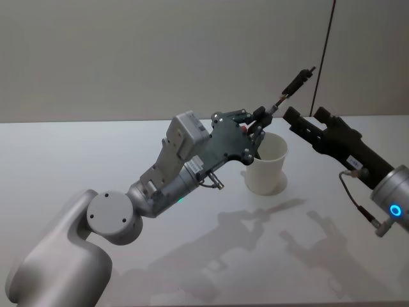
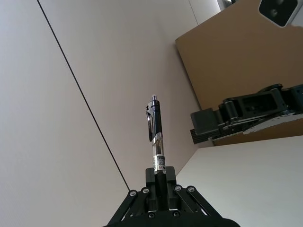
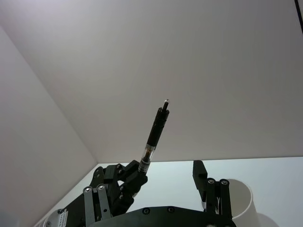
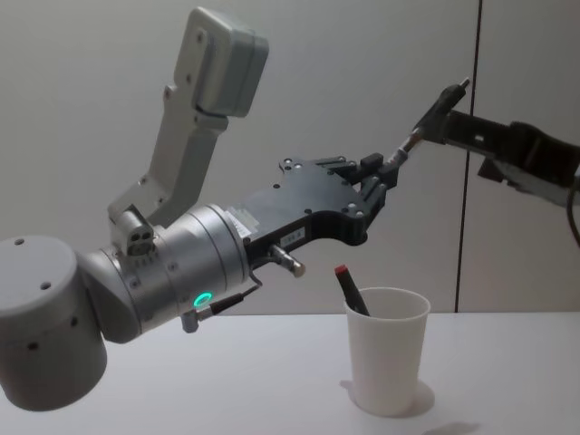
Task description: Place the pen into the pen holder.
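Pen holder (image 1: 267, 167) stands upright on the table (image 1: 77, 160), right of centre and well in from every edge I can see. It's not empty: the chest view shows a dark marker with a red end (image 4: 350, 290) leaning against the left inner wall, its top poking above the rim. The rest of the mouth is open.

Left gripper (image 1: 259, 120) is clamped on the pen (image 1: 295, 82), gripping its lower end. The pen is in the air, not in the cup. It tilts up and to the right with the clip end on top, per the left wrist view (image 2: 156, 135). From the chest view the gripper hangs well above the rim, about over the cup's left side. From the head view it overlaps the far-left rim.

Right gripper (image 1: 305, 115) hangs to the right of the cup, above the table, fingers spread with nothing between them. The pen's upper end sits right by its fingers; can't tell if they touch.

Clearance: bare table all around the cup, near side and left side wide open. The far table edge meets the wall (image 1: 128, 57) behind. It's tight only on the upper right, where the pen end and the right gripper crowd each other.
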Tool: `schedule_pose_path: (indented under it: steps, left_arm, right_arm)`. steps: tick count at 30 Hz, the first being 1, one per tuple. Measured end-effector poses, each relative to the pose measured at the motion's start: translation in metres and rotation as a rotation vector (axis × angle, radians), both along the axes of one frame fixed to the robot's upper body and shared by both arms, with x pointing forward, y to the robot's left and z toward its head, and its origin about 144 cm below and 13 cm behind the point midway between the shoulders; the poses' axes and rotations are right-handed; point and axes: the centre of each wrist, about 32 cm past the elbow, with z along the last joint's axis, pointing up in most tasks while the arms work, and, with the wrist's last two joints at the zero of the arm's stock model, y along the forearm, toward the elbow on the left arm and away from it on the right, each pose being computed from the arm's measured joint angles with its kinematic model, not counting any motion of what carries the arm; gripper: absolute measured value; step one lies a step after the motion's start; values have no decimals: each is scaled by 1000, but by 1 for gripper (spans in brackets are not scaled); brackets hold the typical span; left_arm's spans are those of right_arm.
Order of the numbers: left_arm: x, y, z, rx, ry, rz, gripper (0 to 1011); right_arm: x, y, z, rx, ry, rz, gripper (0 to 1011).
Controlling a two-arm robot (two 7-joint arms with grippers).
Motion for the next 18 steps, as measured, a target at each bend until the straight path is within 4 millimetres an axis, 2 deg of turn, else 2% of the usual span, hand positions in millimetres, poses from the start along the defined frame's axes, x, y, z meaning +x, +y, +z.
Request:
schedule_pose_path:
  steps: [18]
  left_arm:
    - [0,0,0,0,0,0,132]
  right_arm:
    - [25,11,3,77,65,69,1001]
